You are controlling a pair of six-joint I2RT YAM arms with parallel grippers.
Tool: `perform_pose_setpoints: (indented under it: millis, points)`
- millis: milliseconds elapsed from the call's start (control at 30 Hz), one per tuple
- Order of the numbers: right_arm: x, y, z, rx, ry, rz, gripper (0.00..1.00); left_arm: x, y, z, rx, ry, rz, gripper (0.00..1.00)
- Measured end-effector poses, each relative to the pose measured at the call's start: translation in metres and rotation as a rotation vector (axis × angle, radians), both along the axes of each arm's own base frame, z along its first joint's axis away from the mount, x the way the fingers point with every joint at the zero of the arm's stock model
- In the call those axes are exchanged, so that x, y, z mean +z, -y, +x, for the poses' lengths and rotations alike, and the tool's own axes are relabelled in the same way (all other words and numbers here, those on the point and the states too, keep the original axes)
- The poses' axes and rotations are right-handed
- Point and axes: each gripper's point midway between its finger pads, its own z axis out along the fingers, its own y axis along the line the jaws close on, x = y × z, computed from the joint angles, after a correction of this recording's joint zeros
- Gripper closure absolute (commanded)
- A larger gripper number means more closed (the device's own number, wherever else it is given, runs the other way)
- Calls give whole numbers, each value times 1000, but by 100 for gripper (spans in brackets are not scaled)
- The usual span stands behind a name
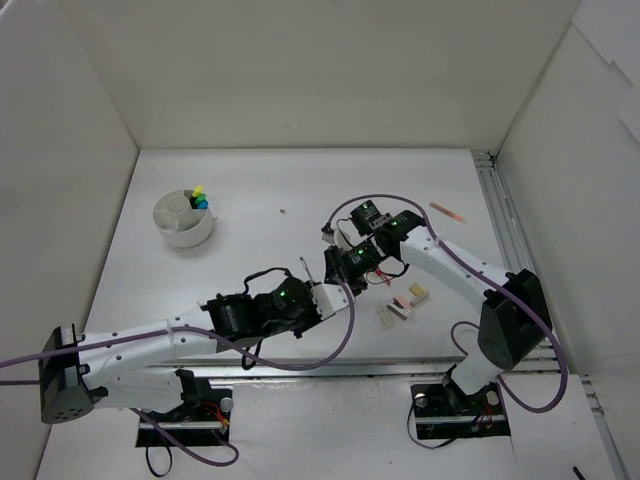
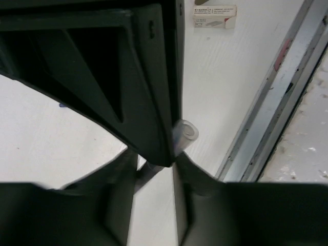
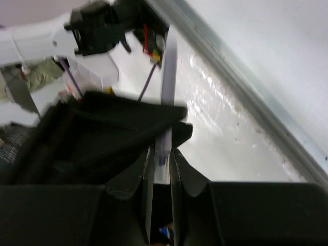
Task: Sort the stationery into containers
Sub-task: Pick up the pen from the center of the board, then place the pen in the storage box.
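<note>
Right gripper point(image 3: 161, 166) clamped tight on thin silver-blue pen point(image 3: 164, 146), held up at centre. Left gripper point(image 2: 154, 171) jaws narrow around the same pen's clear end, grip can't tell; right gripper's black body blocks most of that view. Small white eraser blocks point(image 1: 402, 306) just right of the grippers, thin red stick point(image 1: 447, 212) further back right. Round white plastic divided tub point(image 1: 170, 228) well left, holding colour-tipped highlighters point(image 1: 200, 197).

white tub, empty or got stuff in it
Not empty: the round white tub holds highlighters with yellow, green and blue tips standing in its far-right compartment; the other compartments look bare.
</note>
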Motion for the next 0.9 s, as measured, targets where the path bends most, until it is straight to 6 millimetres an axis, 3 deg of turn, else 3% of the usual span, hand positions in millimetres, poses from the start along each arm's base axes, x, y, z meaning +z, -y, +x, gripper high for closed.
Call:
perform_pose_setpoints:
  millis: [33, 200, 333, 400, 500, 533, 700, 800, 900]
  points:
    - [0, 0, 2, -7, 6, -4, 100, -2, 1, -3, -13, -9, 8, 99]
    - [0, 0, 10, -26, 35, -11, 98, -4, 1, -4, -16, 2, 38, 100]
    - [4, -1, 14, -32, 52, -16, 65, -2, -1, 2, 16, 23, 38, 100]
    - [5, 0, 19, -42, 84, -34, 38, 1, -4, 9, 56, 44, 33, 100]
    - [5, 7, 35, -99, 151, -83, 25, 13, -9, 20, 118, 83, -6, 100]
    - [6, 11, 43, -129, 190, -105, 13, 17, -11, 22, 140, 90, -26, 100]
    - [33, 44, 80, -334, 447, -197, 7, 38, -31, 42, 299, 132, -171, 100]
    - [55, 85, 104, -532, 612, -275, 5, 47, -71, 61, 463, 180, -234, 100]
    - [68, 121, 112, -692, 725, -333, 4, 63, -110, 82, 623, 253, -308, 100]
